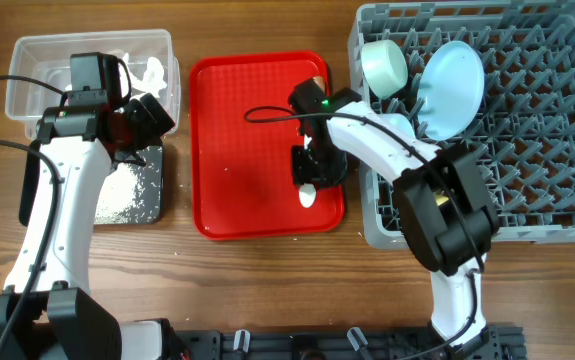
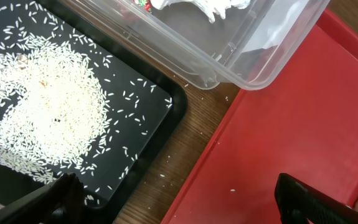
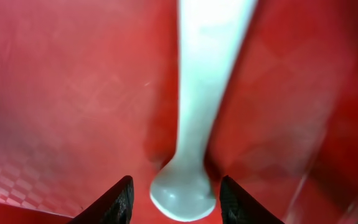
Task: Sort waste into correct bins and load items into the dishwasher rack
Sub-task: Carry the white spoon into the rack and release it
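Note:
The white plastic spoon [image 3: 207,74] lies on the flat red serving tray [image 1: 257,150], bowl end toward me [image 1: 308,197]. My right gripper [image 3: 175,199] is open, low over the tray, a finger on each side of the spoon's bowl end [image 1: 307,180]. My left gripper [image 2: 179,205] is open and empty, above the right edge of the black tray [image 2: 147,124]. White rice grains [image 2: 48,106] cover the black tray [image 1: 152,205]. The clear tub [image 1: 27,60] holds white crumpled scraps [image 1: 152,72].
The grey dishwasher rack [image 1: 537,150] stands at the right, with a pale green bowl [image 1: 385,66] and a pale blue plate [image 1: 454,88] at its far-left corner. A few loose rice grains lie on the wood beside the black tray.

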`<state>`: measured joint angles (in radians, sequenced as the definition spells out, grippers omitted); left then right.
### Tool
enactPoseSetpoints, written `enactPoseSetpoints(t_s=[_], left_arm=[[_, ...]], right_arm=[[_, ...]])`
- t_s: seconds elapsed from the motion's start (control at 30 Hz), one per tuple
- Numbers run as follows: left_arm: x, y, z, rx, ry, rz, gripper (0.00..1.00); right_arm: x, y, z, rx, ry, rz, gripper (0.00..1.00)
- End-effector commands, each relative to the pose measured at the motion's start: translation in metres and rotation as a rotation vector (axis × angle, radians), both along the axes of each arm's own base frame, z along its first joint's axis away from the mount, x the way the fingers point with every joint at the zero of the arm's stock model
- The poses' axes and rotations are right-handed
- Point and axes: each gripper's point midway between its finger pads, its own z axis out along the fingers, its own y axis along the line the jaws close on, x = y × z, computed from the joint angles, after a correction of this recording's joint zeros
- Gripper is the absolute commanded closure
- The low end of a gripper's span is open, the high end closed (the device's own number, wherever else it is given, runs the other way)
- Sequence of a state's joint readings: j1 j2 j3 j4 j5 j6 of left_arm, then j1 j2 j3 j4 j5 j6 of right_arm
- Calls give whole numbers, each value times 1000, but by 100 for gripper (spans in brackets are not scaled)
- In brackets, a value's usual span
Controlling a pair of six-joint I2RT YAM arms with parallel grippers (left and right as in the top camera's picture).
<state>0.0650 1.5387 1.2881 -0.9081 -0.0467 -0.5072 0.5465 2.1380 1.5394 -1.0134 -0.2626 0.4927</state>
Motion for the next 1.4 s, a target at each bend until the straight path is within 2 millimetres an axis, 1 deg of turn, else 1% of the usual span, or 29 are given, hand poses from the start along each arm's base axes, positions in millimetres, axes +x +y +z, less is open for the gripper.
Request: enactPoseSetpoints(t_s=[0.0, 0.17, 0.23, 0.33, 0.37, 0.43, 0.57, 0.63, 0.67, 0.7, 0.8, 0.87, 0.93, 0.97, 1.0, 1.03, 1.1, 1.13, 1.17, 1.23, 1.27, 1.3, 1.33, 1.37], left_arm=[[2, 1, 5, -2, -17, 3, 0], [2, 1, 5, -2, -17, 3, 0], [2, 1, 5, -2, -17, 3, 0], [2, 1, 5, -2, -17, 3, 0], [2, 1, 5, -2, -17, 3, 0], [2, 1, 5, -2, -17, 3, 0], [2, 1, 5, -2, -17, 3, 0], [2, 1, 5, -2, -17, 3, 0], [2, 1, 5, -2, -17, 3, 0], [2, 1, 5, -2, -17, 3, 0], [2, 1, 5, -2, -17, 3, 0], [2, 1, 5, -2, -17, 3, 0], [2, 1, 5, -2, -17, 3, 0], [2, 1, 5, -2, -17, 3, 0], [2, 1, 5, -2, -17, 3, 0], [2, 1, 5, -2, -17, 3, 0], [2, 1, 5, -2, -17, 3, 0], [2, 1, 5, -2, -17, 2, 0], [2, 1, 5, -2, -17, 3, 0], [2, 1, 5, -2, -17, 3, 0], [2, 1, 5, -2, -17, 3, 0], [2, 1, 5, -2, -17, 3, 0], [2, 1, 5, -2, -17, 3, 0], [2, 1, 5, -2, -17, 3, 0]], right_arm=[[-11, 0, -10, -7, 29, 46, 56], [-18, -12, -22, -51, 36, 61, 56], [-21, -14, -27, -51, 34, 75, 57], [-20, -13, -28, -47, 28, 85, 57], [-20, -13, -28, -46, 27, 85, 60], [-20, -13, -28, -47, 29, 85, 69], [-22, -14, -28, -51, 36, 84, 77], [-22, -15, -27, -52, 38, 85, 85], [-22, -15, -27, -52, 38, 85, 93], [-22, -15, -27, -52, 38, 85, 96], [-21, -14, -26, -49, 32, 86, 96], [-15, -12, -20, -38, 13, 90, 96], [-4, -8, 1, -8, -38, 103, 96], [3, -6, 17, 8, -79, 113, 96], [9, -5, 37, 16, -125, 121, 96], [17, -11, 59, 2, -190, 115, 96], [30, -25, 104, -18, -318, 90, 96], [36, -35, 132, -18, -395, 62, 96], [42, -49, 160, -14, -472, 26, 96], [48, -77, 201, -21, -585, -62, 96], [50, -104, 226, -47, -653, -157, 96], [50, -136, 248, -89, -716, -255, 96], [48, -160, 261, -131, -757, -335, 96], [44, -193, 276, -189, -799, -448, 96]])
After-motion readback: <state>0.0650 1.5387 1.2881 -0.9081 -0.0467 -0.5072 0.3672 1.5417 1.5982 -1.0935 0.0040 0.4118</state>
